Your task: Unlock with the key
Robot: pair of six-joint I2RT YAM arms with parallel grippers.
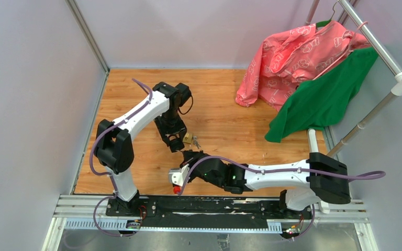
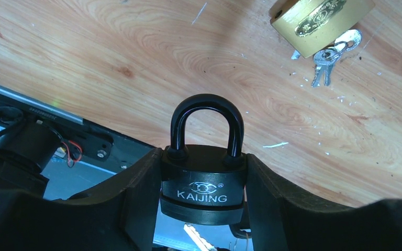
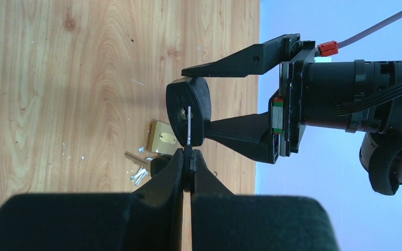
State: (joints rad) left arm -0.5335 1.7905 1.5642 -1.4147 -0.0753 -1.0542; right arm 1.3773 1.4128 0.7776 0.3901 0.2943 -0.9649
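Observation:
A black padlock marked KAIJING hangs above the wooden table, its shackle closed. My left gripper is shut on the body from both sides. In the right wrist view the padlock turns its underside and keyhole toward my right gripper. That gripper is shut on the head of a key. The thin blade points straight at the keyhole, with its tip at the lock's underside. Whether the tip is inside, I cannot tell. Both grippers meet near the table's middle, left and right.
A brass padlock with a small bunch of keys lies on the table just behind the grippers. Pink and green garments hang from a rack at the back right. Walls close in the left and the back.

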